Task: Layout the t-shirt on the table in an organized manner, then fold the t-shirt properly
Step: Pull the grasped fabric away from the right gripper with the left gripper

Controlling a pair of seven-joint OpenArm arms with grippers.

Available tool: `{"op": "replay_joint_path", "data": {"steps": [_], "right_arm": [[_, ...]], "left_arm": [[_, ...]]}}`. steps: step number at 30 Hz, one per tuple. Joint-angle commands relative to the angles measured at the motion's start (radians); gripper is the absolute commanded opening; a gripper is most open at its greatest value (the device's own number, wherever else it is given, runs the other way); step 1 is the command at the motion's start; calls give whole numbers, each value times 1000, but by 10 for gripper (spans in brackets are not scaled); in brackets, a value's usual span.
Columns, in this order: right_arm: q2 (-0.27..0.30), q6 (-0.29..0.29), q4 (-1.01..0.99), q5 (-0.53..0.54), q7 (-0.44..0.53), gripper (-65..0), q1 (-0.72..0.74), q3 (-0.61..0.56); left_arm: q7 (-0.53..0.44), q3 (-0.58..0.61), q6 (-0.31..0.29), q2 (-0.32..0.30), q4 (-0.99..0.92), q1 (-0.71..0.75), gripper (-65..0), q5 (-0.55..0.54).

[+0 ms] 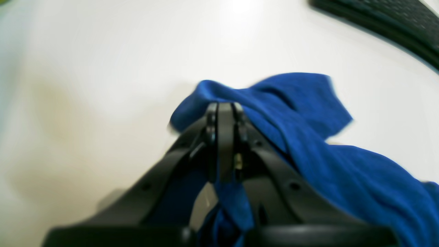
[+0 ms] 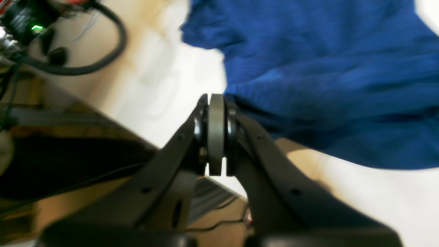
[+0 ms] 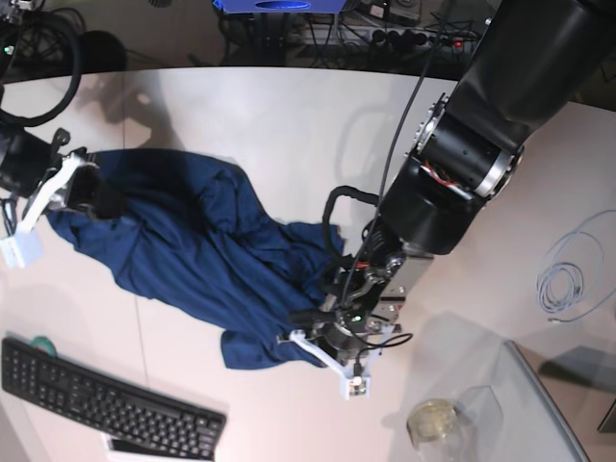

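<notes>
Down at the near edge of the cloth, the left black two-fingered gripper (image 1: pixel 224 113) has its jaws pressed together on a fold of the soft dark navy-blue short-sleeved t-shirt (image 3: pixel 192 260); in the left wrist view blue fabric bunches over the fingertips and a strip of it hangs down between the finger bases. From that pinch the cloth runs off to the right of the wrist view and lies on the large smooth white table (image 3: pixel 289 115). In the base view this gripper (image 3: pixel 322 337) sits at the shirt's lower right corner, just beside the rumpled hem, with its bulky black arm (image 3: pixel 481 135) rising behind it.

Across the garment, the right black gripper (image 2: pixel 216 103) also has its jaws closed, with the shirt's edge caught at the tips; the blue fabric spreads up and to the right of it in the right wrist view, lifted a little above the tabletop. In the base view this gripper (image 3: pixel 82 188) is at the shirt's far left end, close to the table's curved edge.

Between the two grips the t-shirt stretches diagonally across the table, wrinkled and partly heaped. A flat black computer keyboard (image 3: pixel 106 404) lies near the shirt's lower edge without touching it, and a coiled pale cable (image 3: pixel 563 274) rests well apart on the right.
</notes>
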Motion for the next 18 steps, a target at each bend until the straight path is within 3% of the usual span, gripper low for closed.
{"op": "replay_joint_path", "data": {"steps": [1, 5, 12, 18], "right_arm": [[19, 6, 14, 23, 31, -650, 6, 40], [41, 6, 12, 23, 37, -650, 18, 169], [108, 6, 12, 23, 37, -650, 84, 245], [136, 6, 9, 23, 37, -650, 162, 248]], "left_arm": [[-3, -5, 25, -30, 87, -33, -650, 0], [117, -106, 88, -99, 334, 17, -650, 0], [352, -436, 97, -149, 662, 119, -650, 6], [407, -496, 98, -199, 730, 120, -650, 6]]}}
